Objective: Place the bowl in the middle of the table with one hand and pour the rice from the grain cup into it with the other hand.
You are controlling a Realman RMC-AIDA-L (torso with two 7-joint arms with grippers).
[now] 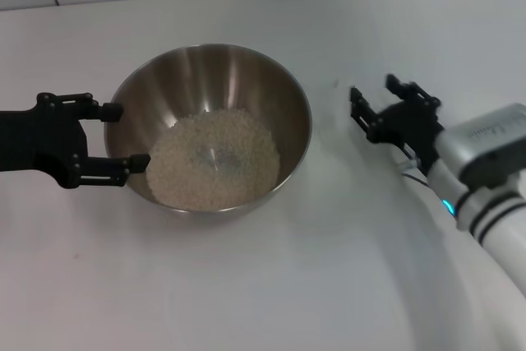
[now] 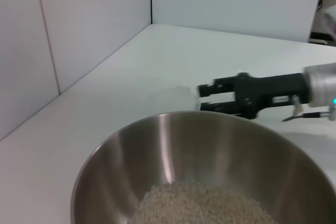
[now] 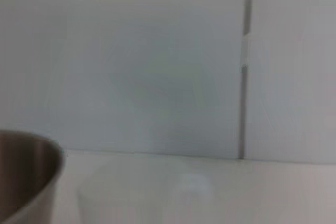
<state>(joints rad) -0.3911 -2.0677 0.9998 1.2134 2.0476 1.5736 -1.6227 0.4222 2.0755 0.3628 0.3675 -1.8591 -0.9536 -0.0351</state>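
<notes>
Rice (image 1: 215, 159) already in bowl (image 1: 271, 80), mid-table. Our left gripper (image 1: 115, 137) spread wide astride near-left rim; right gripper (image 1: 380, 104) open, empty beside grain cup (image 3: 147, 198). We judge: only retreat left.

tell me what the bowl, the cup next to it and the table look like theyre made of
The bowl looks like stainless steel, brushed and shiny: grey metal with streaky reflections.

The grain cup seems to be clear, nearly colourless plastic, though glass can't be ruled out; the table shows through it and only faint edges appear.

The table is a plain white matte surface with no glare; its material is unclear, perhaps laminate.
</notes>
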